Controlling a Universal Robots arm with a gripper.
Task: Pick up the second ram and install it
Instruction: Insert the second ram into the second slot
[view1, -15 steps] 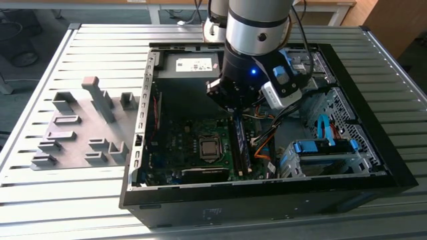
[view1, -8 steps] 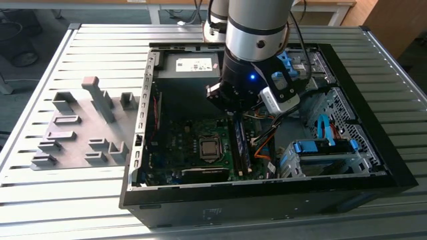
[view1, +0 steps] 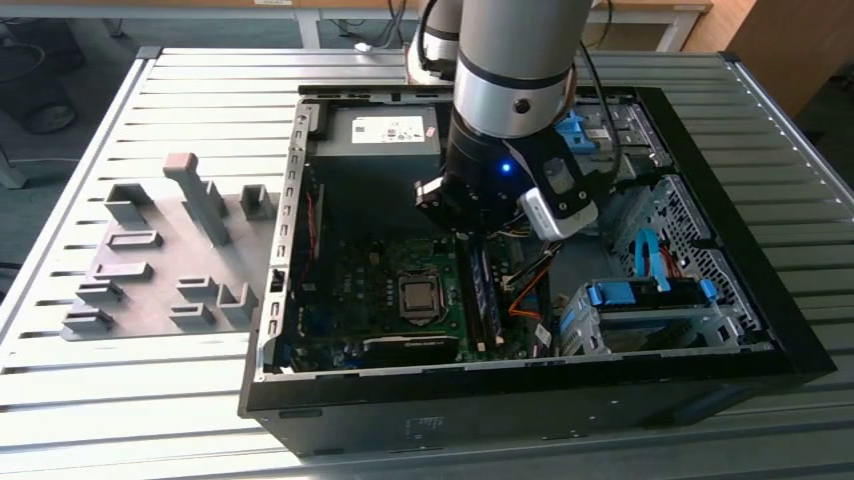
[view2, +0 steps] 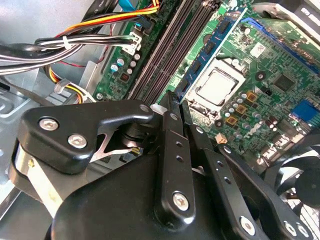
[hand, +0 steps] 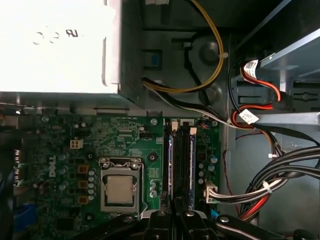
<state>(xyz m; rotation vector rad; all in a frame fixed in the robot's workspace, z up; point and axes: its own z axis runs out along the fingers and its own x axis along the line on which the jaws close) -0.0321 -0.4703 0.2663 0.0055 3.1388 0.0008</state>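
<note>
Black metal jaws of the gripper stand nearly together, pinching the thin edge of the second ram, which hangs over the dark slots beside the square silver processor, frame centre.

The arm hides the pincer and part of the motherboard

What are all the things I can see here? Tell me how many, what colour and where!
Computer case: one, black, open on the slatted table.
Motherboard: one, green, on the case floor.
Processor: one, silver, in its socket.
Ram sticks: blue-green, one held by the gripper over the slots beside the processor; count unclear.
Power supply: one, grey, at the case's far end.
Drive-bay latches: blue, at the exterior view's right.
Holder tray: one, grey, left of the case.
Gripper: one, black, over the ram slots.
</note>
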